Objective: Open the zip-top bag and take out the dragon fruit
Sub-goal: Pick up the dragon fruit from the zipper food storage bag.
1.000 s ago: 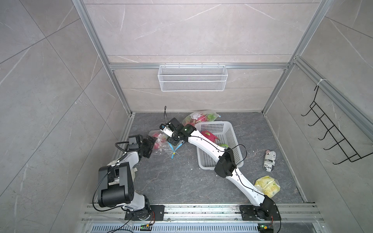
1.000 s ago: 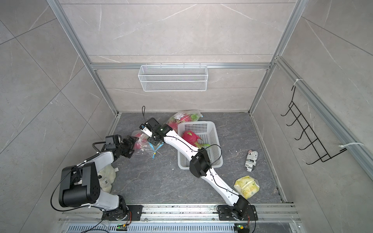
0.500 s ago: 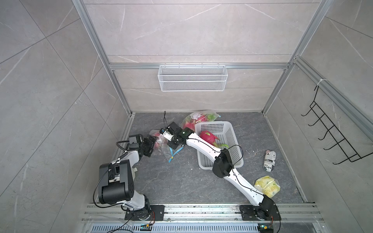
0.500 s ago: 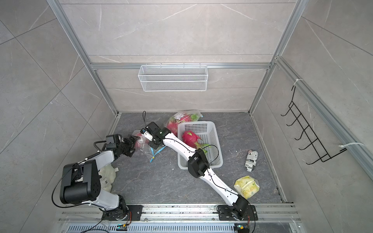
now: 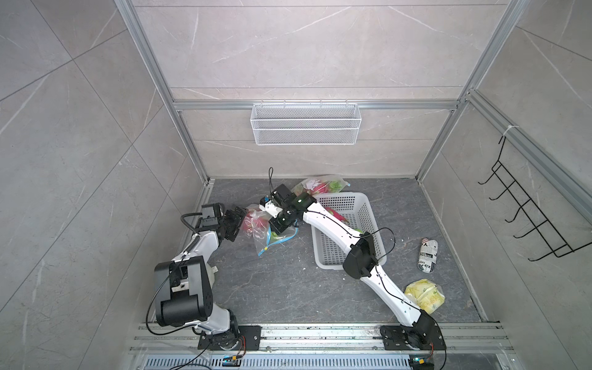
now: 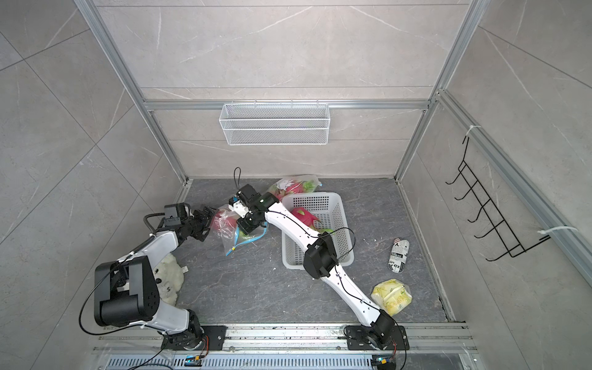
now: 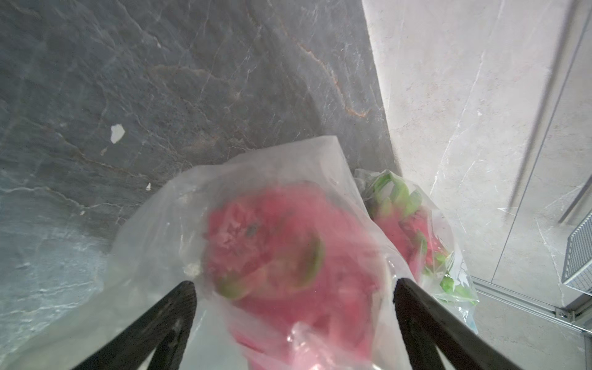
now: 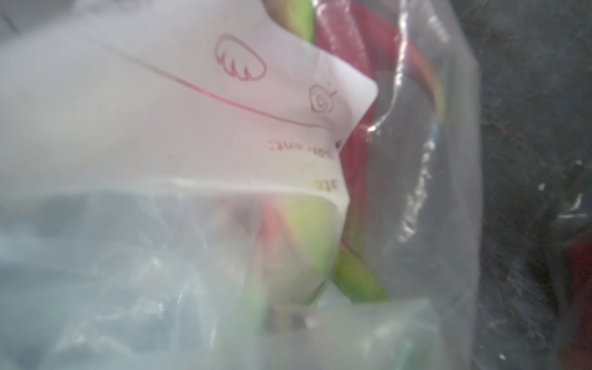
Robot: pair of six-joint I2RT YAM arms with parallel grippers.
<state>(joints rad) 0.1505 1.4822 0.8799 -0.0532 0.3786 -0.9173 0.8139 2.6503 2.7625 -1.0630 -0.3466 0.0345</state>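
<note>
One dragon fruit (image 6: 302,215) already lies in the white basket (image 6: 309,194), but the bagged fruit (image 7: 282,250) sits inside the zip-top bag (image 5: 261,237) between my arms, its blue zip (image 5: 279,242) already open, and a second bag (image 5: 320,185) of fruit waits behind the basket. My left fingers (image 7: 426,314) stand wide astride the bag's fruit end, as a second ago, while my right fingers (image 6: 247,228), half open then, have shut at the film near the zip; whether they pinch it I cannot see.

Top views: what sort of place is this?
Probably a robot test cell: stone-look panels in aluminium framing, arms bolted to a front rail, wire basket hung on the framing.
</note>
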